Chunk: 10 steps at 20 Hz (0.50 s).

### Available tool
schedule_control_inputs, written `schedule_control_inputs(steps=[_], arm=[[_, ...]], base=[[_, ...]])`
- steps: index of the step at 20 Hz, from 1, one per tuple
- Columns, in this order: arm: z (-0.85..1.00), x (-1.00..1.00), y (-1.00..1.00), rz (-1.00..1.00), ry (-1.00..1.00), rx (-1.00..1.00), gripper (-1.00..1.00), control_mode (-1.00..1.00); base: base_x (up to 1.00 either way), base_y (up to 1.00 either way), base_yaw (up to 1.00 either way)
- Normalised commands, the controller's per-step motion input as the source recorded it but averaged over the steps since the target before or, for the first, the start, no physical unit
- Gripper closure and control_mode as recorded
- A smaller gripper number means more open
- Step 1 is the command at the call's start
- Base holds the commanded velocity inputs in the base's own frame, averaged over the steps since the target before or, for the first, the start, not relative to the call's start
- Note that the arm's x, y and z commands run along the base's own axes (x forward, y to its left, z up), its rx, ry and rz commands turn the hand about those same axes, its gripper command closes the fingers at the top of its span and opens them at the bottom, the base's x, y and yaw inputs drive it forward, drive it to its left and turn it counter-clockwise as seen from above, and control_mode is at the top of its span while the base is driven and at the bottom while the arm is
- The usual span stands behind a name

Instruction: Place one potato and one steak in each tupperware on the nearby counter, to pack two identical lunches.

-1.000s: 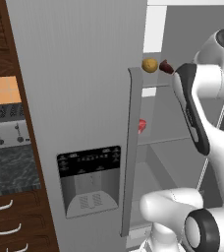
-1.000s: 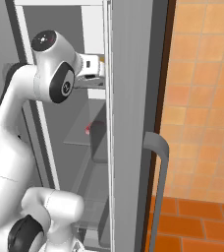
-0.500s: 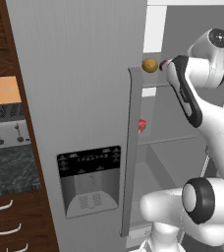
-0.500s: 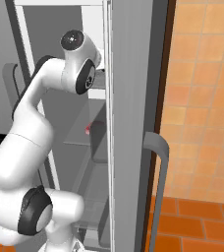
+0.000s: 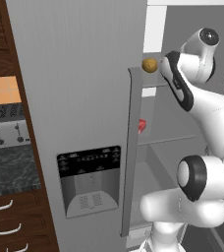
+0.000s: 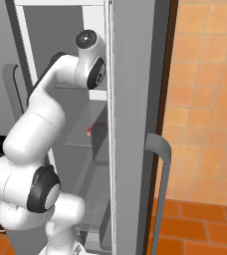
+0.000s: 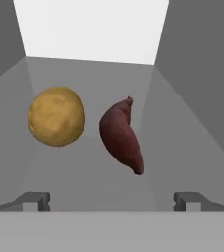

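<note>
So the gripper is sitting wide open with nothing between the jaws, both dark fingertips poking up far apart at the bottom of the hand view. Just past the tips, on the grey fridge shelf, there are two things side by side but not touching. The potato sits ahead of the jaws and off toward the left fingertip, not lined up with the middle of the gap; it's a round, tan-yellow lump with a slightly mottled skin. Next to it, closer to the centre line of the jaws, lies a dark reddish-purple sweet potato, long and tapered, its thin end pointing away from the hand and the fat end angled toward the right fingertip. Beyond both, the shelf runs back to a bright white rear wall. From the left base view you can see the potato perched up high just past the edge of the grey fridge door, right in front of the arm's hand, with a small red thing on a lower shelf; can't tell what that one is.
</note>
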Motion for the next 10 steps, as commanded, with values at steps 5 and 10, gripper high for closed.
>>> schedule_control_inputs(steps=[5,10], arm=[[-0.03,0.52,-0.23,0.01,0.02,0.00,-1.00,-1.00],[-0.15,0.47,-0.15,0.00,0.00,0.00,-1.00,-1.00]], base=[[0.00,0.00,0.00],[0.00,0.00,0.00]])
